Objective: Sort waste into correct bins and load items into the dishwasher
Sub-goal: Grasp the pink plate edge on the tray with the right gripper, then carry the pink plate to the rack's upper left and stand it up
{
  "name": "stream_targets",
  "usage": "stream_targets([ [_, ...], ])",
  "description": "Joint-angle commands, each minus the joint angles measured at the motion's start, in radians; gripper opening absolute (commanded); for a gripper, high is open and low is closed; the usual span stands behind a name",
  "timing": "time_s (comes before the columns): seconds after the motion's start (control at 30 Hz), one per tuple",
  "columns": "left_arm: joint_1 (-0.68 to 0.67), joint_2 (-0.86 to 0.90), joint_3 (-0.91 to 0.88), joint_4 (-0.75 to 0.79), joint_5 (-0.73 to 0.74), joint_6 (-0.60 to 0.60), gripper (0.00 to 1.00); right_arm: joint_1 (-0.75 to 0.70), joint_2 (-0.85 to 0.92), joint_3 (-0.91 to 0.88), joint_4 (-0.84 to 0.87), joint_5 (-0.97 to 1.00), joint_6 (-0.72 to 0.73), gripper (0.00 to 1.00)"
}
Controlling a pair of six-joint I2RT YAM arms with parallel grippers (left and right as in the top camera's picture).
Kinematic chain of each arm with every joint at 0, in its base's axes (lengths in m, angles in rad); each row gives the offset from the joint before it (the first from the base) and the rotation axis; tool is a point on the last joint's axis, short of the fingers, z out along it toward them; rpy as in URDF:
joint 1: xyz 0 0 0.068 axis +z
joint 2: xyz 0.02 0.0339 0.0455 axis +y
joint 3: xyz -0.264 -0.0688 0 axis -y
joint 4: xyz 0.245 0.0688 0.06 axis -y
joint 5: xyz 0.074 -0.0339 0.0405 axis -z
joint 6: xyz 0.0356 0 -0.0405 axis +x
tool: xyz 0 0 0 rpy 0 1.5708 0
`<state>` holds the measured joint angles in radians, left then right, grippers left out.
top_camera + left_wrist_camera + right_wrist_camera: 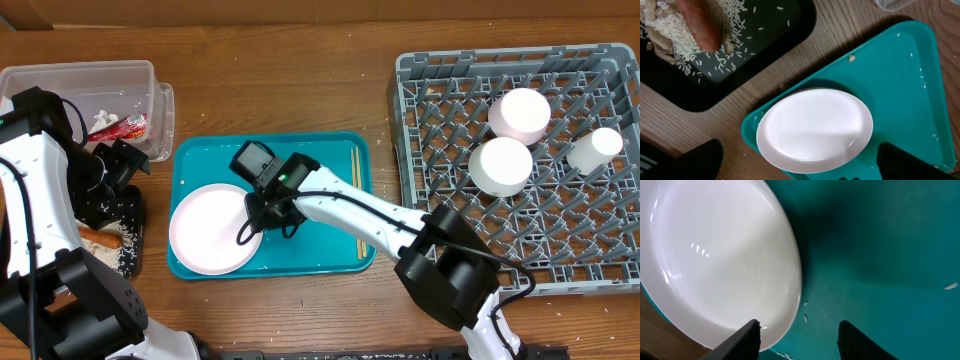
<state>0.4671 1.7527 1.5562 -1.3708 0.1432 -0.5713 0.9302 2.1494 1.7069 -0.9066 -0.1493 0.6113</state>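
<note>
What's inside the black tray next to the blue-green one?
The black tray holds a reddish-brown sausage, a heap of white grains and some brownish scraps. Whatever lies under the sausage and the heap is covered, and the tray's far end is out of the picture.

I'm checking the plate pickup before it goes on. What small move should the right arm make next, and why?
Probably close the right gripper on the white plate at its rim. In the right wrist view its fingers are apart and straddle that rim, one over the plate and one over the teal tray. The plate rests on the tray and is not yet lifted.
</note>
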Motion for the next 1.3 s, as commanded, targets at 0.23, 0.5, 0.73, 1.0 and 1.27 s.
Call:
stream_targets([
  [0.23,0.004,0.002,-0.003,0.000,0.004,-0.012,1.00,0.033,0.095,0.000,0.003,0.017,0.016,0.44],
  [0.5,0.004,0.002,-0.003,0.000,0.004,-0.013,1.00,0.027,0.095,0.024,-0.056,0.076,0.018,0.09],
  [0.73,0.004,0.002,-0.003,0.000,0.004,-0.012,1.00,0.011,0.086,0.210,-0.273,0.193,0.018,0.04],
  [1.0,0.004,0.002,-0.003,0.000,0.004,-0.012,1.00,-0.077,0.028,0.480,-0.617,0.567,0.061,0.04],
  [1.27,0.004,0.002,-0.003,0.000,0.004,-0.012,1.00,-0.330,-0.056,0.540,-0.785,0.795,0.075,0.04],
])
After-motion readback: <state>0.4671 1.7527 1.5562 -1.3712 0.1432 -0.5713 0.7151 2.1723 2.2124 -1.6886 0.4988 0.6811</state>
